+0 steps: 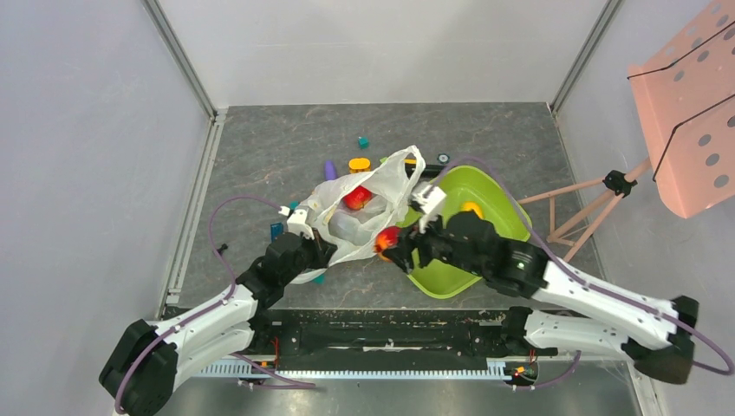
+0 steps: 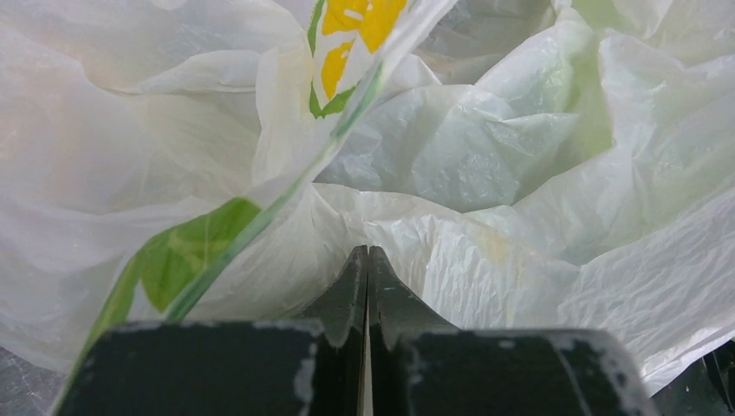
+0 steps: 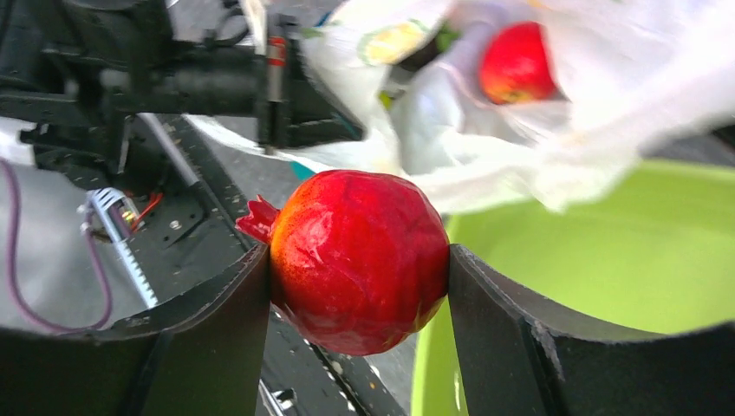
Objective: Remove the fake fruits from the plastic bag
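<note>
The white plastic bag (image 1: 368,204) printed with lemons and leaves lies mid-table, its mouth open. A red fruit (image 1: 356,198) sits inside it and also shows in the right wrist view (image 3: 517,62). My right gripper (image 1: 390,242) holds a red pomegranate-shaped fruit (image 3: 357,258), held just outside the bag's near right edge, over the rim of the lime-green tray (image 1: 494,195). My left gripper (image 1: 314,249) is shut on a fold of the bag (image 2: 485,173) at its near left side.
Toy blocks lie behind the bag: an orange one (image 1: 359,163), a teal one (image 1: 363,142) and a purple cylinder (image 1: 330,168). An orange piece (image 1: 471,208) sits in the tray. A pink perforated stand (image 1: 685,113) is at the far right. Grey walls enclose the table.
</note>
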Motion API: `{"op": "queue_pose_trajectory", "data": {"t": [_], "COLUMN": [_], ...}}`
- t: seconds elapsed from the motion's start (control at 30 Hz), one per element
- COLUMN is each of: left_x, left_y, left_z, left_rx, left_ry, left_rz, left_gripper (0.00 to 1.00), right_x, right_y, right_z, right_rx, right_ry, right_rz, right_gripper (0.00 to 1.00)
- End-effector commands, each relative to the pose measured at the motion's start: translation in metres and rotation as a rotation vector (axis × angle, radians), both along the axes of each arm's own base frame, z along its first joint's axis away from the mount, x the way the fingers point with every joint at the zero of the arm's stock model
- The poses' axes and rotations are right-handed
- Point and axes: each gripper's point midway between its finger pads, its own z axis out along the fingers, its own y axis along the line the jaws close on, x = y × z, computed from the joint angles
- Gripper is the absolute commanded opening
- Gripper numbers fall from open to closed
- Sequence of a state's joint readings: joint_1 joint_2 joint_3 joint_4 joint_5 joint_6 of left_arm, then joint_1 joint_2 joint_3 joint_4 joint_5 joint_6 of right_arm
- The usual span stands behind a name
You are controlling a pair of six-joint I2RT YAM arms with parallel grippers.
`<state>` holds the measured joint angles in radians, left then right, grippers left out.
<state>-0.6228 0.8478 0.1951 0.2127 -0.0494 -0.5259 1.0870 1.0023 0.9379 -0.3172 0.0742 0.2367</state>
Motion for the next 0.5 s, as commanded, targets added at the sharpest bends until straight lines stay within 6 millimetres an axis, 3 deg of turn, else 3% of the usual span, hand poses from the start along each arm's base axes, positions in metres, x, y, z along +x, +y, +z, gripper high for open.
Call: {"op": "queue_pose_trajectory", "data": {"t": [0.0,0.17,0.47], "left_x": [0.009,0.013,0.018], "left_y": [0.005,0.011,0.019], "left_z": [0.008,0.012,0.032], "left_rx": [0.012,0.014,0.016], "left_ry": [-0.059,-0.065,-0.164], "left_rz": [0.024,0.071,0.09], "left_gripper": [0.02,0.02,0.02], "right_x": [0.02,0.046,0.096], "right_y": [-0.069,-0.124,-0.147], "right_z": [-0.013,-0.043,-0.113], "right_rx": [-0.024,-0.133,-0.293], "right_ry": [-0.021,-0.017,0.062], "right_rz": [-0.321,-0.558,-0.674], "right_gripper": [0.38,0.38,0.39]}}
